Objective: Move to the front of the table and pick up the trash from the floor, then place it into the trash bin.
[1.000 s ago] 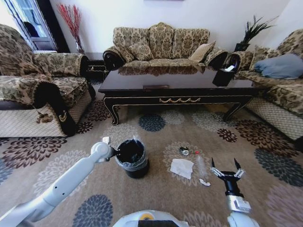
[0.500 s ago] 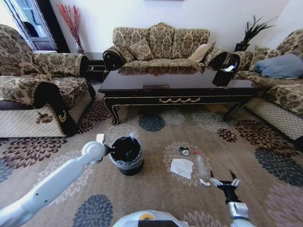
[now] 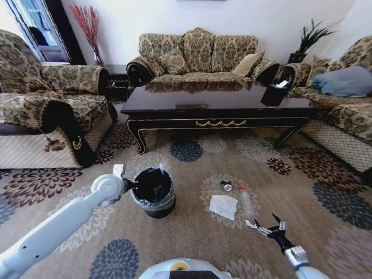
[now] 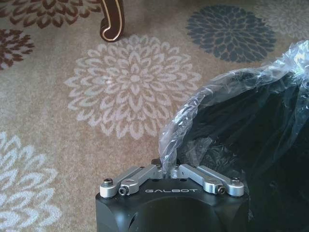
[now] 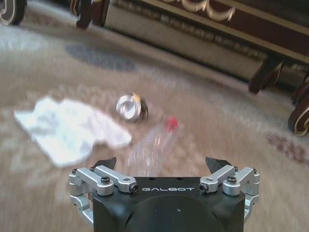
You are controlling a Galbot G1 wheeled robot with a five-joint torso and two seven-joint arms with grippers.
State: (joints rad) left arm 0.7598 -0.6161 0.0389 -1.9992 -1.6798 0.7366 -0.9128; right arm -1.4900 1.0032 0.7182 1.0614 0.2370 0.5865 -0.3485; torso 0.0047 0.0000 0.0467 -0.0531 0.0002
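Gripping bin liner (image 4: 170,145), left pincer (image 4: 169,170); right pincer (image 3: 264,227) spread.

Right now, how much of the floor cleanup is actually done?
Done: the robot is parked before the table. In hand: the left gripper is shut on the trash bin liner at its rim, and the right gripper is open, low over the floor, facing the bottle. Left: the bottle, napkin and can all lie on the carpet.
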